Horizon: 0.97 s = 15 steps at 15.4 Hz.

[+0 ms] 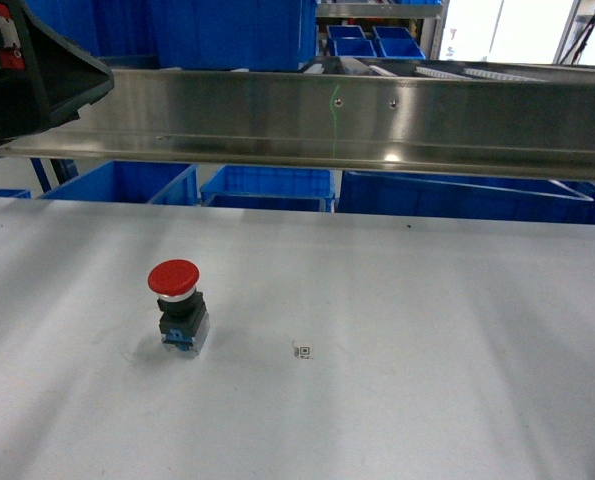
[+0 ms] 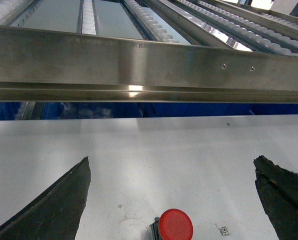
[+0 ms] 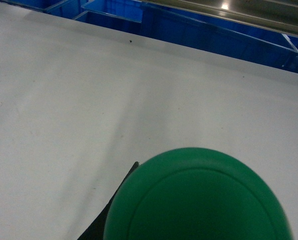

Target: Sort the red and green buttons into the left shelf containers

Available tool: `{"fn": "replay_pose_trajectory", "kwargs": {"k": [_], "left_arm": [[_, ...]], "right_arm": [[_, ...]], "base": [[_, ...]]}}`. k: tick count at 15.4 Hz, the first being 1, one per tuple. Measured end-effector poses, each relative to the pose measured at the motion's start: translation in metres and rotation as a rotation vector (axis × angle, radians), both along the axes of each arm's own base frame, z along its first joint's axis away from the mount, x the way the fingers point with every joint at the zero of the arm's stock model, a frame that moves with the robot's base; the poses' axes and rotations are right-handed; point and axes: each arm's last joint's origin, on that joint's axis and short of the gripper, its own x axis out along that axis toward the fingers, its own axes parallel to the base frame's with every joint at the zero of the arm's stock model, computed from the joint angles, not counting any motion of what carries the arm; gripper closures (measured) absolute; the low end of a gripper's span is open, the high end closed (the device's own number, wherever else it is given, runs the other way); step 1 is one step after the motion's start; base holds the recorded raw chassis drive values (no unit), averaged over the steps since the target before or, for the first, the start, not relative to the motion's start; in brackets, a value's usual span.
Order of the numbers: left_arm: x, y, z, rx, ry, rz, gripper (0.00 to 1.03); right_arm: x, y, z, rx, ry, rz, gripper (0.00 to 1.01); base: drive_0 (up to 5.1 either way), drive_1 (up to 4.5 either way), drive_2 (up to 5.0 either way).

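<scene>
Left of centre on the pale grey tabletop, red mushroom-capped push button upright, cap up, left gripper spread wide above it, green mushroom-capped button filling lower right wrist view, right gripper's state unclear.

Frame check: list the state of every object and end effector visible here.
red button: upright on the table, ungripped.
green button: cap fills the right wrist view, held at the right end effector.
left end effector: open, above the red button.
blue bins: open-topped, behind the table.
</scene>
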Motion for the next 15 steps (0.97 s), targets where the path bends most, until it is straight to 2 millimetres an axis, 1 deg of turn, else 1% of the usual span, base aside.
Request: {"fn": "replay_pose_trajectory", "kwargs": {"k": [3, 7, 9, 12, 13, 15], "left_arm": [[0.012, 0.001, -0.005, -0.050, 0.044, -0.014, 0.05], [0.031, -0.006, -0.006, -0.042, 0.070, -0.033, 0.05], [0.038, -0.011, -0.008, 0.016, 0.053, -0.003, 0.05], [0.043, -0.018, -0.011, 0.146, -0.019, 0.069, 0.05], [0.044, -0.025, -0.016, 0.249, -0.057, 0.122, 0.05], [0.040, -0.036, -0.019, 0.285, -0.057, 0.106, 0.05]], "right_arm": [[0.000, 0.000, 0.000, 0.000, 0.000, 0.000, 0.74], [0.000, 0.000, 0.000, 0.000, 0.000, 0.000, 0.74], [0.000, 0.000, 0.000, 0.000, 0.000, 0.000, 0.74], [0.000, 0.000, 0.000, 0.000, 0.000, 0.000, 0.74], [0.000, 0.000, 0.000, 0.000, 0.001, 0.000, 0.74], [0.000, 0.000, 0.000, 0.000, 0.000, 0.000, 0.74]], "base": [[0.0, 0.00, 0.0], [0.0, 0.00, 0.0], [0.0, 0.00, 0.0], [0.0, 0.00, 0.0], [0.0, 0.00, 0.0], [0.0, 0.00, 0.0]]}}
